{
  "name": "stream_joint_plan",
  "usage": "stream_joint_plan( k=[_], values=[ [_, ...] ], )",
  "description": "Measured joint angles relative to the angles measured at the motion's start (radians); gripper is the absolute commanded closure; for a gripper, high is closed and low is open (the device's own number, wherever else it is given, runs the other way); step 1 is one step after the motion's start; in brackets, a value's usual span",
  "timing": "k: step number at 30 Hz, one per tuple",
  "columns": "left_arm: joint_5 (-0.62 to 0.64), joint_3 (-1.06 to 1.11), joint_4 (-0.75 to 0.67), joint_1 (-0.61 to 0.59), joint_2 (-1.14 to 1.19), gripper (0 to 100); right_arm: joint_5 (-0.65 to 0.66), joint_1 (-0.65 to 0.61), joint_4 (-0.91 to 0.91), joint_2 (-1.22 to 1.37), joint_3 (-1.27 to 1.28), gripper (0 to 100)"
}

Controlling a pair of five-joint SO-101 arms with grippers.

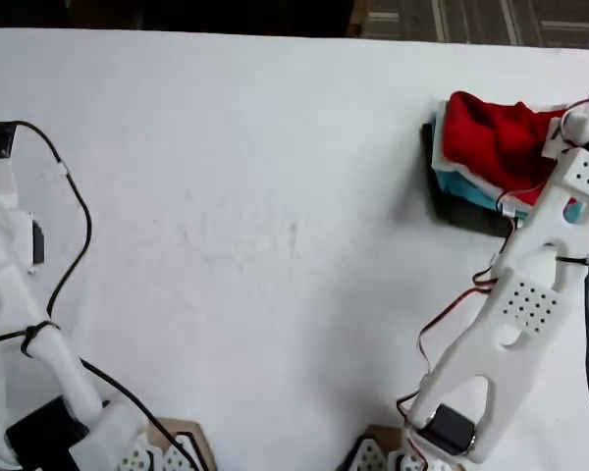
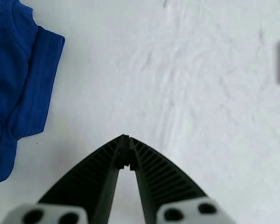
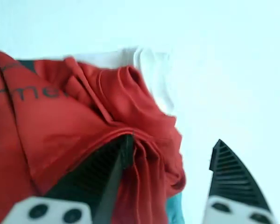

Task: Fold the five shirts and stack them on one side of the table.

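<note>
Left wrist view: blue cotton shirt [image 2: 14,79] near left gripper [image 2: 126,141], tips together. Right gripper [image 3: 173,140] spread wide at crumpled red shirt [image 3: 74,116] (long axis unclear).

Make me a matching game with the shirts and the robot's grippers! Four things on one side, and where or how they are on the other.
1. red shirt
2. blue shirt
3. left gripper
4. right gripper

a. fingers shut
b. on top of the stack
c. fingers open
d. spread out, sleeve showing

Pairs: 1-b, 2-d, 3-a, 4-c.
</note>
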Motion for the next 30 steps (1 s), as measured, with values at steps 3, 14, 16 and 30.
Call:
stream_joint_plan(
  k=[3, 14, 16, 30],
  values=[
    [0.0, 0.0, 0.0, 0.0, 0.0, 97, -0.041, 0.0, 0.0, -0.006, -0.005, 73.4],
    [0.0, 0.0, 0.0, 0.0, 0.0, 97, -0.358, -0.055, 0.094, -0.069, -0.044, 73.4],
    [0.0, 0.0, 0.0, 0.0, 0.0, 97, -0.272, -0.091, 0.094, -0.101, -0.064, 73.4],
    [0.0, 0.0, -0.006, 0.0, 0.0, 97, 0.351, -0.167, 0.359, -0.124, -0.071, 98.1]
  ],
)
